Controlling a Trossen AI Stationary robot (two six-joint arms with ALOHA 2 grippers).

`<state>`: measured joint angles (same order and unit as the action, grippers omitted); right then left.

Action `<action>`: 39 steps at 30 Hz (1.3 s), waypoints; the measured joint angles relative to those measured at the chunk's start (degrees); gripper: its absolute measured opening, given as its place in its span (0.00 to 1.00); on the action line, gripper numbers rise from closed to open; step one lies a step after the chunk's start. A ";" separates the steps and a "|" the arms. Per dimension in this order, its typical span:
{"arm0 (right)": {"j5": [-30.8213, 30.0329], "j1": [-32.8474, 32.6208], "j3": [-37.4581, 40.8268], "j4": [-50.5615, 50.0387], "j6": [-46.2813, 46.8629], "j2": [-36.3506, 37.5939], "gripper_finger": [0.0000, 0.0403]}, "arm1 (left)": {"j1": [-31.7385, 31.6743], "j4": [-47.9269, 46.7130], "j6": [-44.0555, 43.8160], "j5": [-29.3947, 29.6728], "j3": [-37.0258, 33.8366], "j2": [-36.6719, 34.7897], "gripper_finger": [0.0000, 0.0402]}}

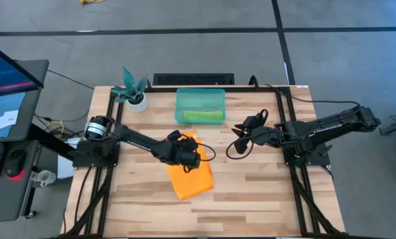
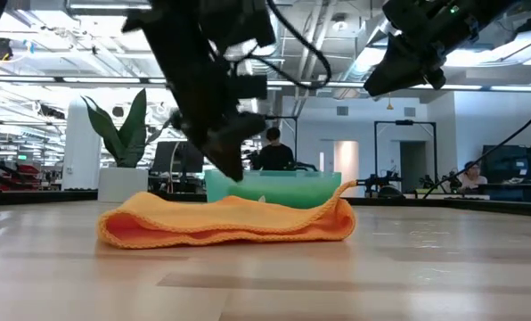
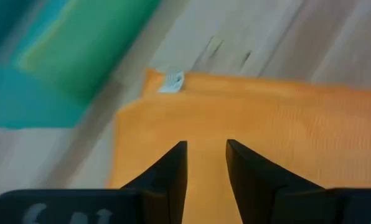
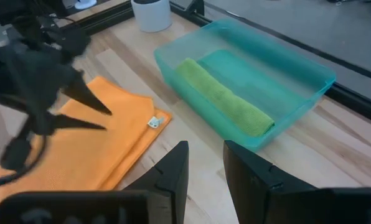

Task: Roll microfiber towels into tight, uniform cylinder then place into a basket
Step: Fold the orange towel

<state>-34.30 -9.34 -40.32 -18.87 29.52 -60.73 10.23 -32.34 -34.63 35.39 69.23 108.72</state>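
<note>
Orange microfiber cloth (image 1: 190, 174), folded flat into a loose double layer, lies on the pale wooden table (image 1: 251, 192) just in front of the small translucent teal plastic basket (image 1: 200, 106), and from above we see only its outline. The low view adds what the overhead hides: the cloth sags in soft folds, one end curled up, with the basket's wall rising behind it. Inside the basket, along its near wall, we find the lime green towel (image 4: 225, 98) already rolled into a cylinder; the right wrist view shows this roll clearly, where the high view gives only a green strip. The left gripper (image 1: 185, 151) hangs over the far end of the orange cloth, and its own wrist view shows the two dark fingers (image 3: 167, 174) parted with a narrow gap, nothing between them, the cloth and its small white tag (image 3: 172, 81) beyond. The right gripper (image 1: 241, 130) hovers above bare table beside the basket, its jaws likewise standing a little apart and empty. At the table's far corner we see a white pot with a teal plant (image 1: 133, 93). Only the low view shows a person (image 2: 273, 150) in the room beyond.
</note>
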 joint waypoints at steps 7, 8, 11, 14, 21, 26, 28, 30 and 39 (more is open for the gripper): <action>0.02 0.00 0.07 0.19 0.02 -0.02 0.31 | -3.06 6.16 -0.11 -5.51 -1.24 2.99 0.26; 0.04 0.00 0.04 0.08 0.02 -0.02 0.30 | -3.30 6.72 -0.10 -6.34 -1.24 3.07 0.26; 0.03 0.00 0.07 0.19 0.02 -0.02 0.30 | -3.84 8.26 0.21 -8.40 -1.14 4.05 0.26; 0.02 0.00 0.07 0.25 0.02 -0.02 0.30 | -3.91 10.05 2.43 -10.13 -1.08 4.89 0.26; 0.04 0.00 0.04 0.57 0.02 -0.02 0.30 | -3.59 24.59 15.32 -19.18 -0.70 8.42 0.26; 2.83 0.00 0.04 0.00 0.02 -0.02 0.31 | -3.35 26.71 17.54 -17.03 -0.96 7.07 0.26; 4.54 -0.02 0.04 -0.16 0.04 -0.02 0.30 | -2.93 26.54 18.24 -14.91 -0.92 5.38 0.26; 5.82 -0.31 0.04 -0.39 0.04 -0.02 0.30 | -2.30 24.56 19.05 -12.88 -0.83 3.53 0.26; 7.52 -3.77 0.02 5.87 0.22 -7.50 0.30 | 2.82 6.30 12.98 1.27 -0.83 -7.11 0.26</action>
<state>-26.78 -13.11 -40.29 -13.01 29.74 -68.23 13.05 -26.04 -21.65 36.66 68.40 101.62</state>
